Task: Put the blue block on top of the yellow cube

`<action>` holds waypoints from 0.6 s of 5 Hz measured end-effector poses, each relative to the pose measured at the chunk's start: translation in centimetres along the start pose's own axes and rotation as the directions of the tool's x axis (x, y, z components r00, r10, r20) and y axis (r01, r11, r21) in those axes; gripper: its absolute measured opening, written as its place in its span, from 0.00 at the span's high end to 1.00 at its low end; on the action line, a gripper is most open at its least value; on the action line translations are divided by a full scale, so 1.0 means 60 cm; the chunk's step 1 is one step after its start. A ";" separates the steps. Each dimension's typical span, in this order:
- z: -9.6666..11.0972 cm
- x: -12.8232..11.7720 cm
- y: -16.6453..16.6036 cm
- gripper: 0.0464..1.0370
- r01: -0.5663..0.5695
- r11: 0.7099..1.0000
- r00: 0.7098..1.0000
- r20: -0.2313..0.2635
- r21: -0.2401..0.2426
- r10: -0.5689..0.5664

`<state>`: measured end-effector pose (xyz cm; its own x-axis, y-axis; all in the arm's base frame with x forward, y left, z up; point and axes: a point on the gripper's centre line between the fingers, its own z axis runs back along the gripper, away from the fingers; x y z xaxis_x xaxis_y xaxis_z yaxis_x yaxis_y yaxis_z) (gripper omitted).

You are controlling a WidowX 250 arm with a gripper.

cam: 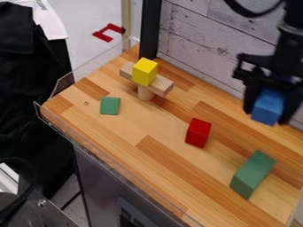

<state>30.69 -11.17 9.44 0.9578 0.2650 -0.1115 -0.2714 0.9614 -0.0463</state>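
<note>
Over the table's (127, 128) wall-side edge, the gripper (269, 114) is closed on the blue block (267, 106). Near the far corner, the yellow cube (144, 72) rests on a bar (161, 85) across a peg (145, 94). Also noted within the clear rim (89, 66): green square (109, 106) near the left corner, red block (198, 133) mid-surface, green block (253, 174) towards the right end.

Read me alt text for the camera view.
A robot's end effector holds a blue block above a wooden countertop. A yellow cube tops a wooden plank on a cylinder; a small green block, red block and long green block lie below.
</note>
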 end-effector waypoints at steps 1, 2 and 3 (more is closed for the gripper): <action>0.003 0.020 0.054 0.44 -0.236 0.971 0.971 -0.030 0.028 0.237; -0.022 0.024 0.116 0.44 -0.463 0.885 0.884 -0.093 -0.044 0.458; -0.004 0.039 0.162 0.44 -0.606 0.788 0.795 -0.105 -0.106 0.598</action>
<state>30.30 -1.23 8.50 0.5892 0.7772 -0.2208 -0.8047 0.5891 -0.0737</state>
